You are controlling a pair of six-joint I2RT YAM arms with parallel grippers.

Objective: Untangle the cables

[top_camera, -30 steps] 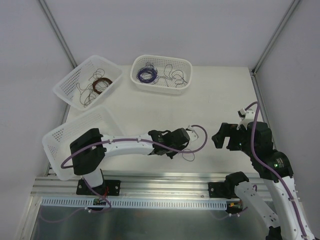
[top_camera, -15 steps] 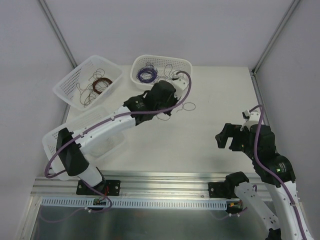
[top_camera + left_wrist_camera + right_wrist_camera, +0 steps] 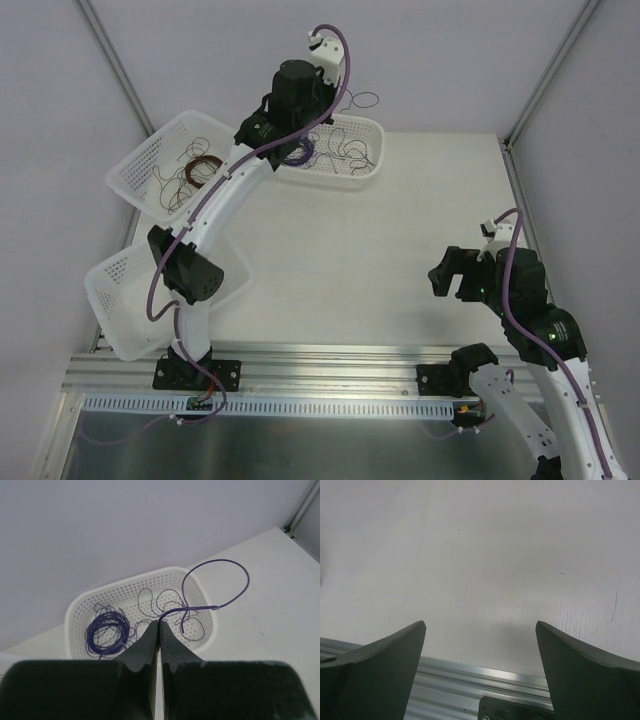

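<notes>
One purple cable is being pinched in the left gripper, fingers pressing together on it, above the white basket, which is holding a purple coil and loose thin cables. Right gripper is hovering over the table, fingers spread wide.

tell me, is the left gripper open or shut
Shut: in the wrist view the left gripper's fingers meet with a purple wire pinched between them.

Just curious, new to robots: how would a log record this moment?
left gripper: shut on thin purple wire | position: over white perforated plastic basket | right gripper: open, holding nothing
</notes>
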